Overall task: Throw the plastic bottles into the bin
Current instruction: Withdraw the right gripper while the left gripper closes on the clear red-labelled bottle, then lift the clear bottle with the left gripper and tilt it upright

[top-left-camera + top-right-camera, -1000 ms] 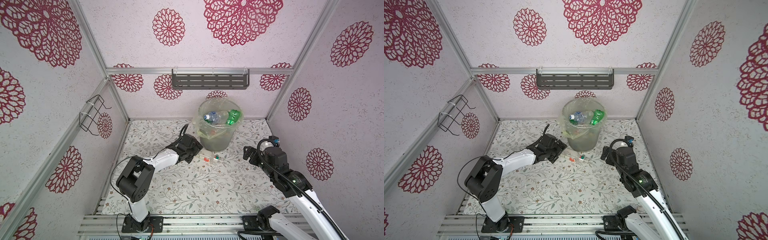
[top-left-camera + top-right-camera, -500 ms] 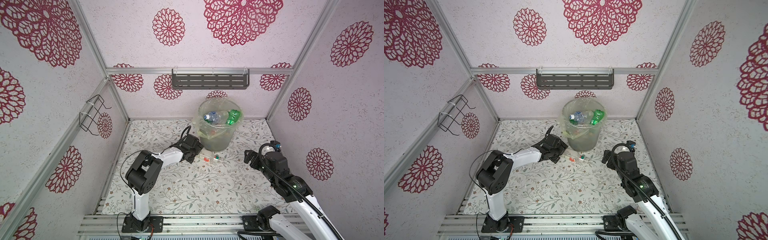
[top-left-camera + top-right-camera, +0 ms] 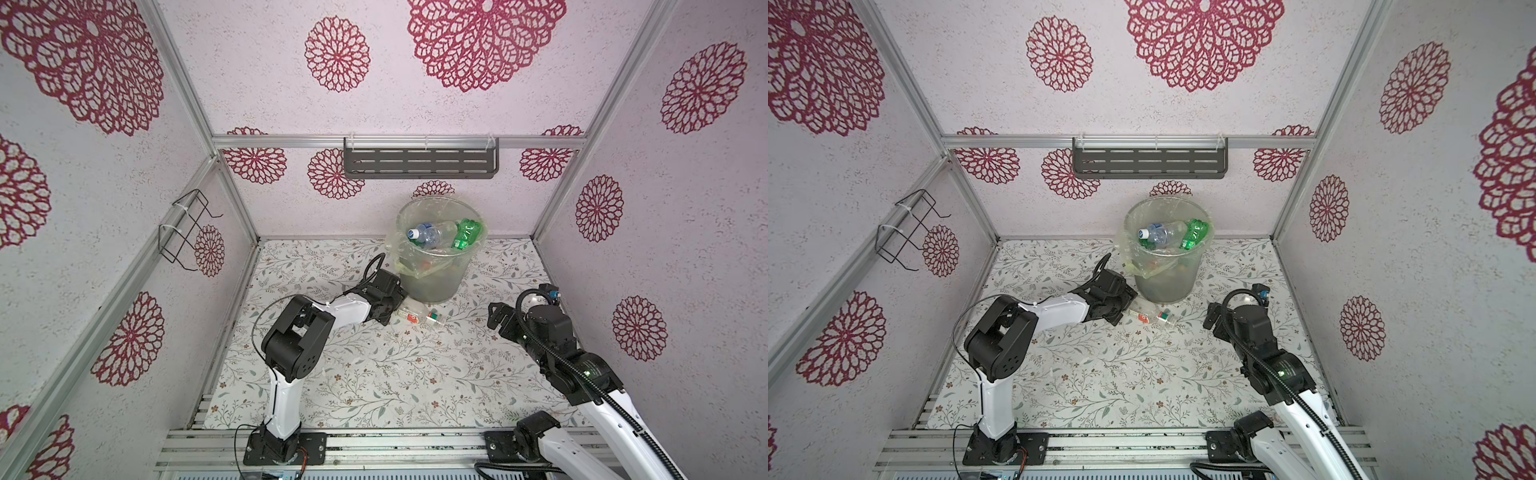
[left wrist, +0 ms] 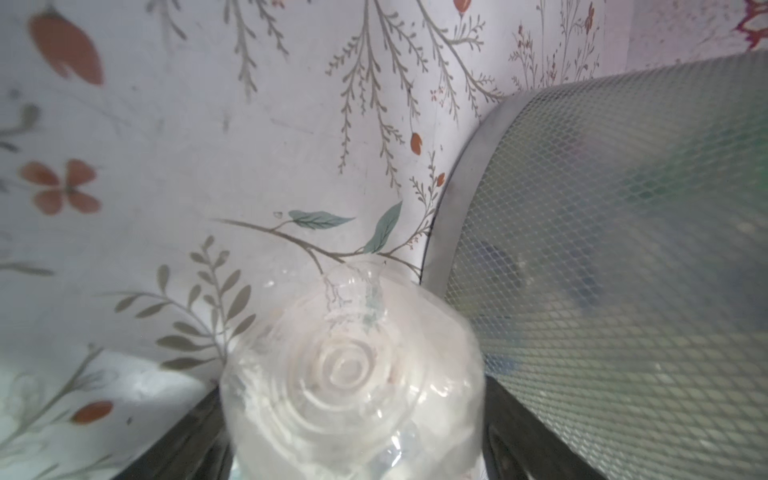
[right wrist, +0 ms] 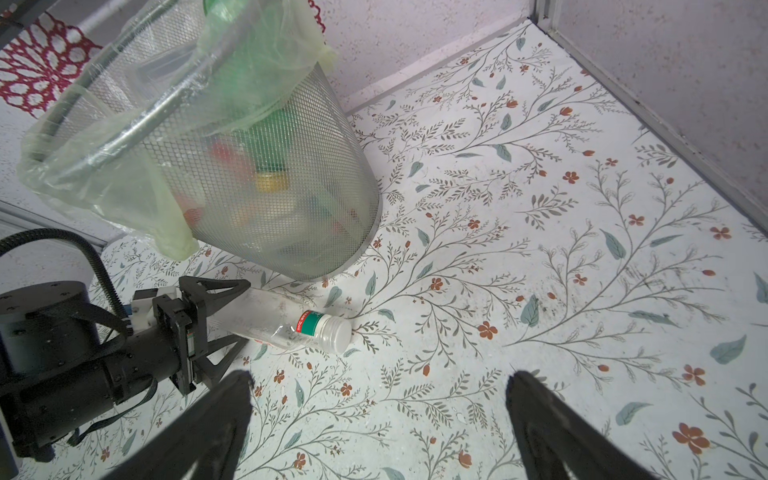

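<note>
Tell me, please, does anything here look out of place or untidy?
One clear bottle lies on its side on the floor beside the bin, not in it; the left hand straddles its base. The liner bag sags unevenly over the rim.

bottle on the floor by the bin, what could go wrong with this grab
1. The left pincer straddles only the base end of the clear bottle, so it may pivot or slip when lifted.
2. The bottle lies right beside the bin; the pincer could nudge the mesh wall.
3. The piled bottles already reach the rim, so this one might roll out.
</note>
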